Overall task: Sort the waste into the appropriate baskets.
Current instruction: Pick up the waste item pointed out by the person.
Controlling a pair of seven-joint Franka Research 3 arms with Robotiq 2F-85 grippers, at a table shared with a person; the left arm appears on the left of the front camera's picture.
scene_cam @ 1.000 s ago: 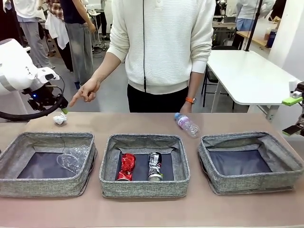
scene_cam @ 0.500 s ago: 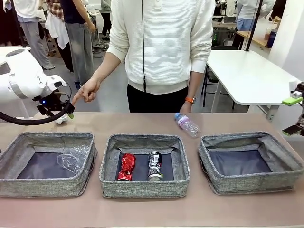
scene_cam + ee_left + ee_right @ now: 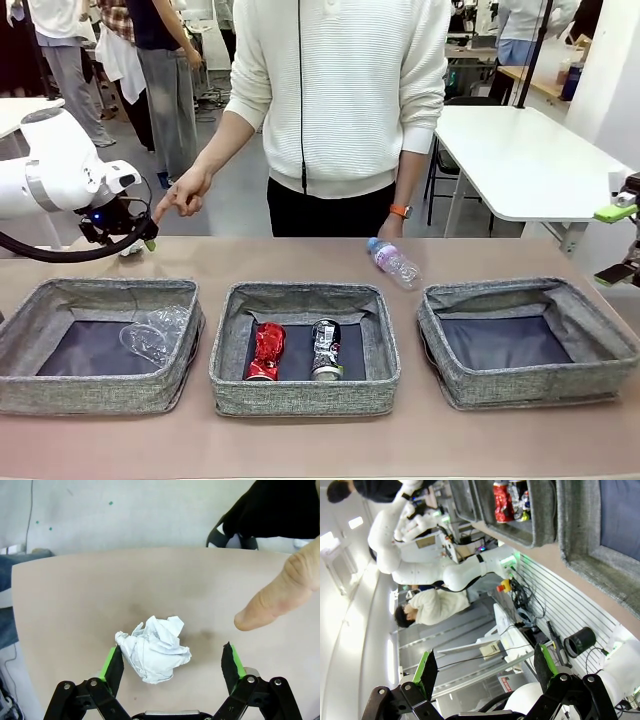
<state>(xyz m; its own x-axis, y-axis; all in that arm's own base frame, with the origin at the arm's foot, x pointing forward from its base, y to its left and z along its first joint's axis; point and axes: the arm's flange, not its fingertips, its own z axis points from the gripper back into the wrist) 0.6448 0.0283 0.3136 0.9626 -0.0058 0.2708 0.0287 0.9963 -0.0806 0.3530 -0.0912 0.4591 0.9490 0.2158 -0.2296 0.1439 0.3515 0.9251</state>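
My left end effector [image 3: 171, 652], jaws spread wide and empty, straddles the crumpled white paper ball [image 3: 154, 650] on the bench [image 3: 75, 595]. Next I should probably clench, then lift.

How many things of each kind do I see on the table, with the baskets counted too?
Baskets: 3
Cans: 2
Plastic bottle: 1
Clear plastic container: 1
Paper ball: 1
Total: 8

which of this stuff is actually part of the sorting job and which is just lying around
Job: paper ball, plastic bottle, red can, black-and-silver can, clear container, left basket, middle basket, right basket.
Not the job: white table behind the person, orange wristband.
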